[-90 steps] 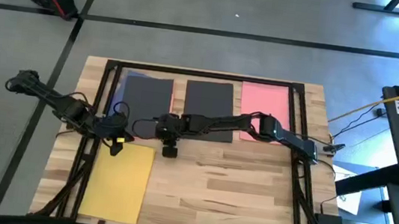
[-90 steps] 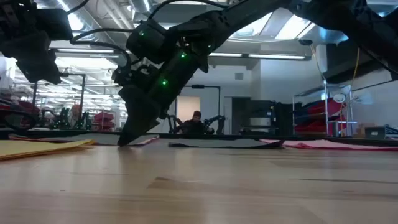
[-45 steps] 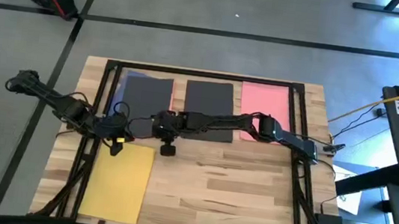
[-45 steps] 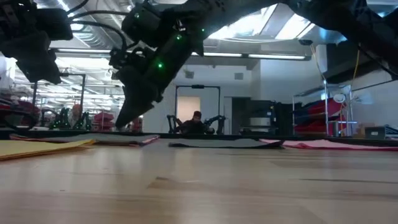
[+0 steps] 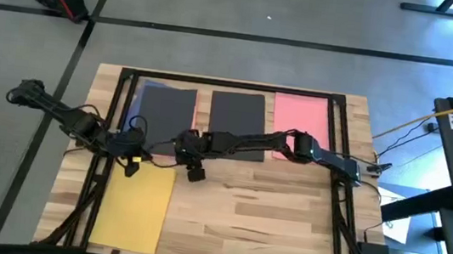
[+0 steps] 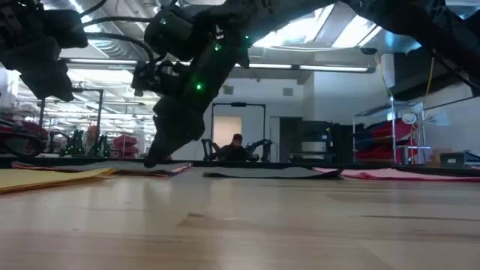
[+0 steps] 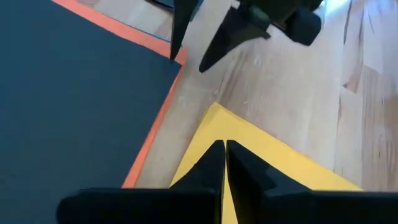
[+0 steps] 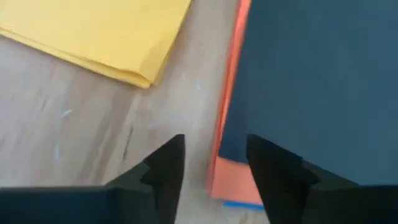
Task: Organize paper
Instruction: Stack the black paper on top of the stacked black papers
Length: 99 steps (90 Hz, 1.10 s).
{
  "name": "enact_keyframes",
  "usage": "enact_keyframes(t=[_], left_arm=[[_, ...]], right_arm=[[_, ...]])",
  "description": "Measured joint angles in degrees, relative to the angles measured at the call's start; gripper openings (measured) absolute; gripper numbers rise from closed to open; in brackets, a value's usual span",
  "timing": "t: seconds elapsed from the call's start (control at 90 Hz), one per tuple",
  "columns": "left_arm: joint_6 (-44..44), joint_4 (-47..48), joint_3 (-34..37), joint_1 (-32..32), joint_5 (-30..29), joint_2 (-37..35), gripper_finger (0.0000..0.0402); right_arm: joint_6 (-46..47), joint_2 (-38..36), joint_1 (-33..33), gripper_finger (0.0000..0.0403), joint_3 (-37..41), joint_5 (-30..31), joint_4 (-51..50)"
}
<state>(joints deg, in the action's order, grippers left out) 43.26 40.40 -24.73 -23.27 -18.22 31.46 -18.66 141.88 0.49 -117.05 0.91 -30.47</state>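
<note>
1. Beyond the far edge of the wooden desk (image 5: 242, 214) we see grey floor with dark lines; on the desk lie coloured sheets.
2. We find the stack (image 5: 167, 107) of black over orange over blue at the far left corner, a lone black sheet (image 5: 237, 115) beside it, the pink sheet (image 5: 301, 118) toward the far right corner, and the yellow sheet (image 5: 136, 206) along the left edge toward the near side.
3. Our right gripper (image 5: 194, 171) reaches across the desk and hangs just off the stack's near right corner, its jaws parted and empty, straddling the orange edge (image 8: 227, 118) in the right wrist view. That corner lies just ahead of the jaws, and the stack's long axis runs far to near.
4. Our left gripper (image 7: 224, 163) is pressed closed over the yellow sheet's far corner; we cannot tell whether it pinches the sheet.
5. Compared with half a second ago, the right gripper sits slightly farther toward the near right and lower against the stack corner; the sheets lie unchanged.
</note>
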Motion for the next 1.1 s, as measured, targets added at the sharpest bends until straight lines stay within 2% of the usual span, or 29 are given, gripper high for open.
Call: enact_keyframes(t=[0.133, 0.3, 0.456, 0.711, 1.1], left_arm=[[0.14, 1.28, 0.0, 0.0, 0.0, 0.0, 0.0], [0.21, 1.23, 0.0, 0.0, 0.0, 0.02, 0.0], [0.23, 1.14, 0.0, 0.0, 0.0, 0.02, 0.0], [0.43, 1.2, 0.0, 0.0, 0.0, 0.02, 0.0], [0.45, 1.07, 0.0, 0.0, 0.02, 0.01, 0.0]], right_arm=[[0.12, 0.48, -0.24, 0.0189, 1.79, 1.09, 2.76], [0.85, 1.44, -0.26, 0.0183, 1.64, 1.04, 2.13], [3.47, 1.53, -0.26, 0.0136, 1.66, 0.59, 1.96], [3.3, 1.72, -0.02, 0.0012, 0.65, -0.01, 0.31], [3.29, 1.2, -0.2, 0.0002, -1.46, 1.06, -4.23]])
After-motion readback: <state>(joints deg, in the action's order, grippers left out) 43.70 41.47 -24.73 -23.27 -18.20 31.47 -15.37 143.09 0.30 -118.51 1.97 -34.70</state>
